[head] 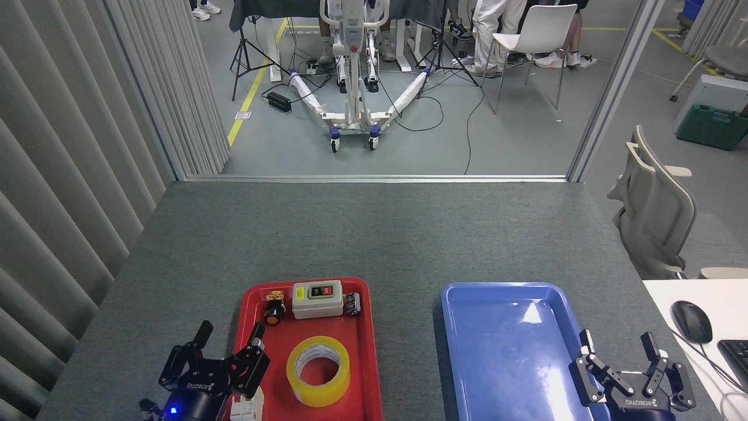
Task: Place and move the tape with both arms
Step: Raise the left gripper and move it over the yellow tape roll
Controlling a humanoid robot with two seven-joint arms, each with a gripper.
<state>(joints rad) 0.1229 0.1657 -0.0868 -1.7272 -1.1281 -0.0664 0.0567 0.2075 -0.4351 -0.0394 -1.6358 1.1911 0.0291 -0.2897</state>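
While both sets of fingers are wide open and empty, the left gripper (230, 342) should move right and tilt down towards the tape (318, 371).

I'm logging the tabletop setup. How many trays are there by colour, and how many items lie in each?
Red tray: 1, holding 5 items, among them the tape and a switch box
Blue tray: 1, holding 0 items
Total: 2 trays, 5 items
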